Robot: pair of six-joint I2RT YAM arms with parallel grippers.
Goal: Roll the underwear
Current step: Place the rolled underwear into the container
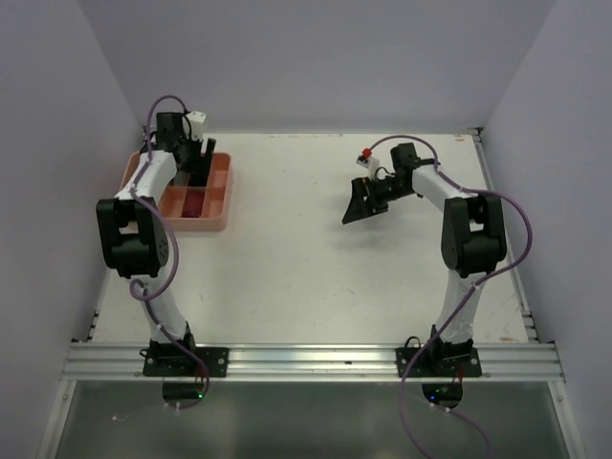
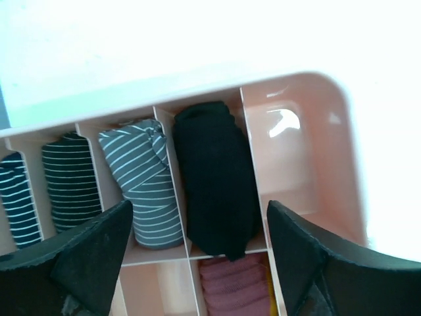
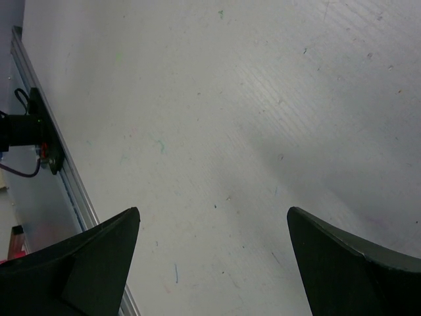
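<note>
The black underwear (image 2: 214, 184) lies rolled in one compartment of the salmon-pink tray (image 2: 342, 164). The grey-and-white striped underwear (image 2: 148, 178) lies rolled in the compartment to its left. My left gripper (image 2: 198, 205) is open and empty, hovering above these rolls with its fingers (image 2: 92, 263) apart on either side. In the top view it (image 1: 204, 155) is over the tray (image 1: 196, 226) at the far left of the table. My right gripper (image 3: 214, 210) is open and empty above bare table; in the top view it (image 1: 359, 206) is right of centre.
Two dark striped rolls (image 2: 69, 181) fill compartments further left, and a maroon roll (image 2: 233, 286) sits in the nearer row. The tray's right-end compartment (image 2: 296, 164) holds nothing. A metal rail (image 3: 46, 131) runs along the table's near edge. White walls enclose the table.
</note>
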